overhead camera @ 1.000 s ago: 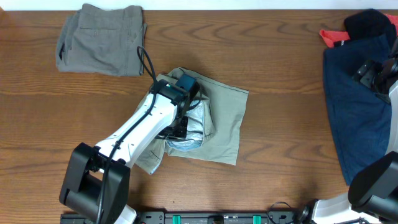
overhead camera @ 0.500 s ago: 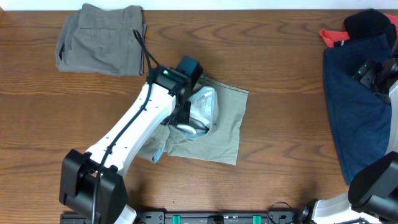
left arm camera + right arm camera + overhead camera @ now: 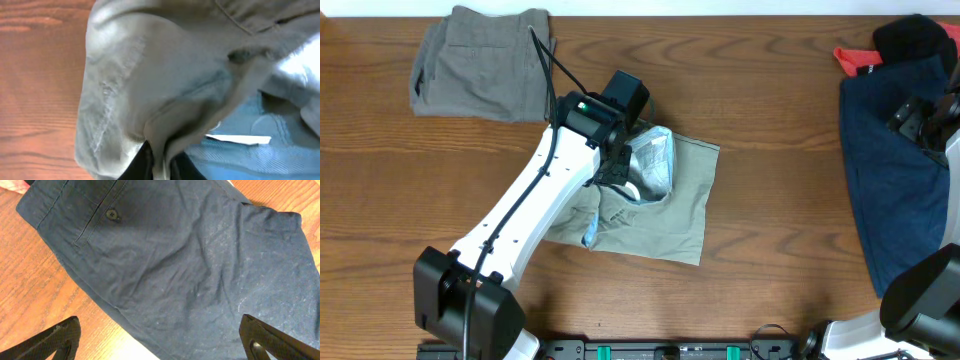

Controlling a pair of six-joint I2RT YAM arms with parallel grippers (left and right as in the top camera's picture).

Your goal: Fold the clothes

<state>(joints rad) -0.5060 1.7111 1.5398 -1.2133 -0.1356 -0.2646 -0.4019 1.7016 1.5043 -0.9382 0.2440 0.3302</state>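
Note:
The khaki-beige shorts [image 3: 682, 200] lie mid-table, partly folded, with the pale bluish-white inner waistband [image 3: 655, 160] turned up. My left gripper [image 3: 620, 180] is shut on a fold of this fabric and holds it lifted; in the left wrist view the cloth [image 3: 150, 90] is pinched between the dark fingers [image 3: 141, 162], with the blue lining [image 3: 250, 155] beside them. The grey-olive shorts [image 3: 480, 62] lie folded at the far left. The navy shorts [image 3: 890, 170] lie at the right, under my right gripper [image 3: 162, 340], which is open above them [image 3: 190, 265].
A red cloth [image 3: 858, 58] and a black cloth [image 3: 915, 38] lie at the far right corner behind the navy shorts. Bare wooden table [image 3: 770, 100] lies between the khaki and navy shorts.
My left gripper has moved toward the far side of the table, dragging the khaki fold and waistband with it and uncovering the near left corner. The right arm has not moved.

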